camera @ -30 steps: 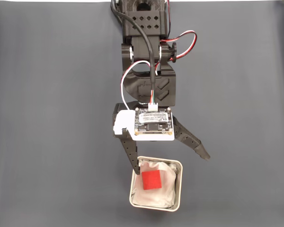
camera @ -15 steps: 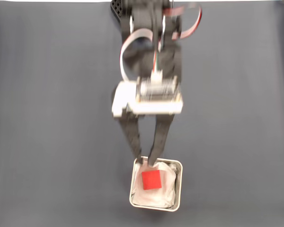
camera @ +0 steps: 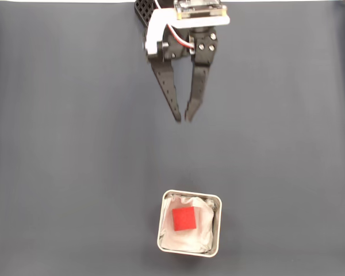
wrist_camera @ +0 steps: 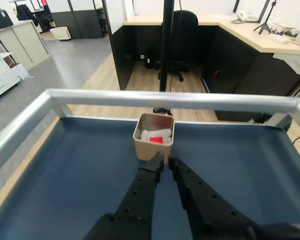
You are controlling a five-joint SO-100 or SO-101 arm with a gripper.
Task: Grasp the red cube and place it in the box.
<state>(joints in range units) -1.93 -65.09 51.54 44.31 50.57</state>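
Observation:
The red cube (camera: 183, 218) lies on the white lining inside the box (camera: 215, 241), low in the fixed view's middle. From the wrist view the box (wrist_camera: 145, 147) stands ahead near the far rail, the red cube (wrist_camera: 157, 140) peeking over its rim. My black gripper (camera: 182, 119) hangs near the top of the fixed view, well away from the box, its fingertips almost touching and nothing between them. In the wrist view the gripper (wrist_camera: 165, 161) points at the box with its tips nearly together.
A dark blue-grey mat (camera: 63, 144) covers the table. A metal rail (wrist_camera: 170, 99) runs along the table's far edge and sides. Beyond it are office desks and a chair (wrist_camera: 184, 30).
The gripper went from wide open over the box to nearly closed. The arm then pulled back toward the top of the fixed view. The cube stayed in the box.

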